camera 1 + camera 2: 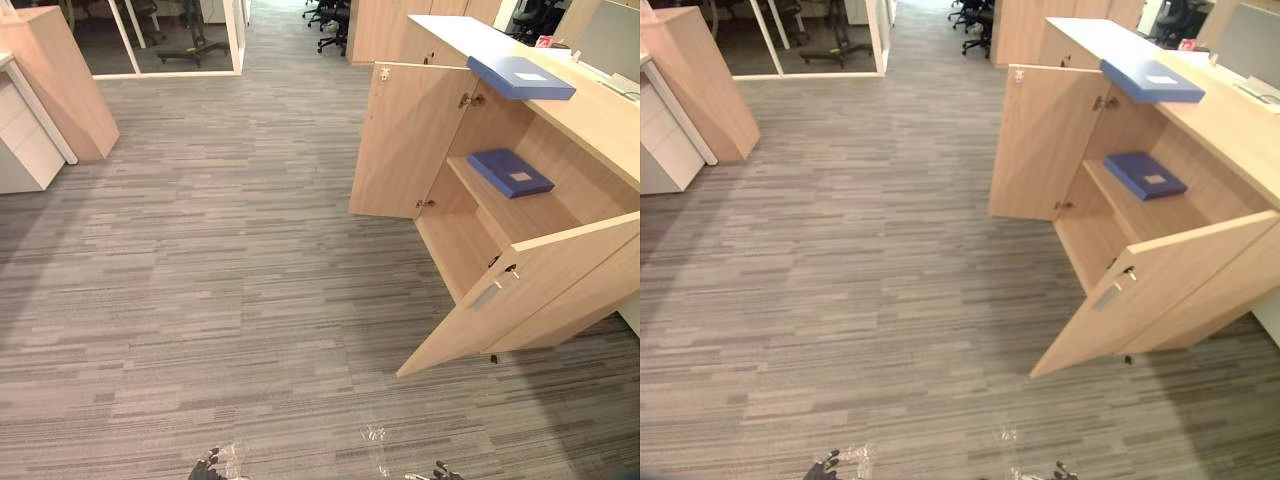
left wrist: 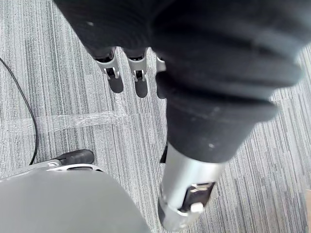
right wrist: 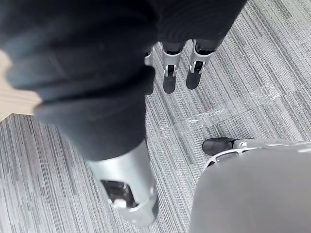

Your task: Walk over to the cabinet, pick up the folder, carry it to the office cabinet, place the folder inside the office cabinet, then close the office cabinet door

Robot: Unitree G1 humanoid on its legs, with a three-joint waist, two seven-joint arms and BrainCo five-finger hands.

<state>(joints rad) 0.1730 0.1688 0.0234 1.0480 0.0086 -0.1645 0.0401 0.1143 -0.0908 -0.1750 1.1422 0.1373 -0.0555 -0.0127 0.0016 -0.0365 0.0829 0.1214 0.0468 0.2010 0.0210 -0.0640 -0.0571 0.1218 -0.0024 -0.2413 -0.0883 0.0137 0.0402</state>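
Pale wood-grain cabinet (image 1: pixel 600 120) at right, both flat doors (image 1: pixel 405 140) swung open. At the front edge of its smooth top, a slim rectangular blue folder (image 1: pixel 520 76). On the inner shelf (image 1: pixel 520 215), a second folder (image 1: pixel 510 172), blue too, lying flat. Over grey striped carpet (image 1: pixel 200 280), left hand (image 2: pixel 115 77) and right hand (image 3: pixel 170 73) hanging, fingers straight, slightly apart, empty.

The carpet floor (image 1: pixel 220 280) lies open up to the office cabinet (image 1: pixel 600 125) on the right, while a wooden cabinet (image 1: pixel 60 80) and a white drawer unit (image 1: pixel 25 140) stand well apart at the far left. Both cabinet doors are swung out: the near door (image 1: pixel 540 290) juts slantwise over the floor, the far door (image 1: pixel 405 140) flanks the opening's other side. Inside, a blue folder (image 1: pixel 510 172) takes the shelf's (image 1: pixel 535 213) far part; its near part and the compartment below are bare.
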